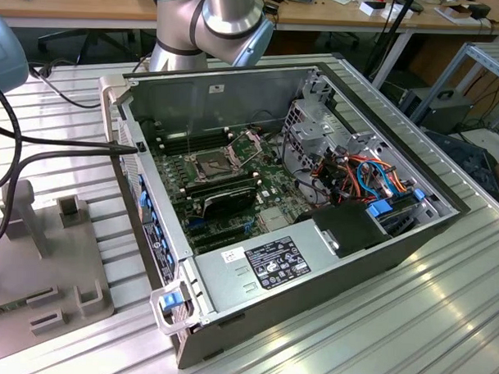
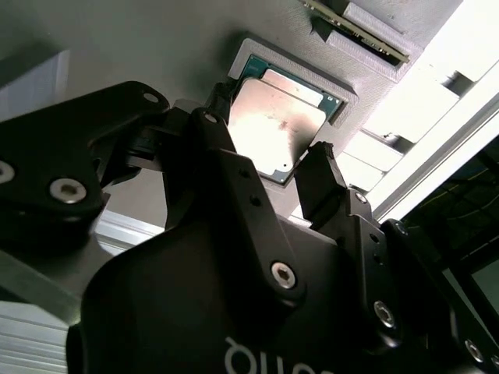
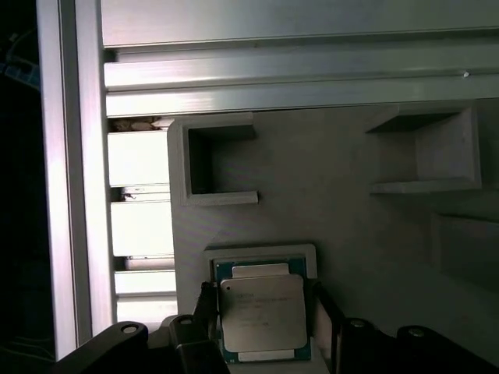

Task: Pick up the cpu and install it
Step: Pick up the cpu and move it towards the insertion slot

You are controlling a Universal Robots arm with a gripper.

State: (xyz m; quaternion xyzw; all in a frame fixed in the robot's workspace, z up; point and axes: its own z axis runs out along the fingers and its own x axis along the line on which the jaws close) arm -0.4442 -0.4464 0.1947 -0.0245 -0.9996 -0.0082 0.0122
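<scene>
The gripper (image 2: 268, 134) is closed to the width of the cpu (image 2: 277, 125). One black finger (image 2: 320, 167) is set against each of two opposite edges, and the chip is held between them while it sits in its nest (image 2: 343, 93). The same grasp is seen in the first wrist view, where the gripper (image 3: 265, 302) straddles the cpu (image 3: 261, 315).

In the exterior view, from its left to its right, the following are seen:
- black cables (image 1: 13, 138);
- a grey fixture plate (image 1: 75, 255) with small holders;
- the arm's base (image 1: 214, 22);
- an open computer case (image 1: 220, 96) with its socket (image 1: 209, 163) uncovered;
- coloured wires (image 1: 365, 170).

All of this is carried on a ribbed aluminium table (image 1: 376, 323). Wooden desks (image 1: 76, 0) are seen behind it.

The cpu is laid flat with its metal face up, in a recess of the fixture plate (image 3: 335, 202). Its outline is near square, so no long axis can be told. The stepped lip of its lid is turned away from the gripper body, toward the plate's two box-shaped pockets (image 3: 210, 164).
</scene>
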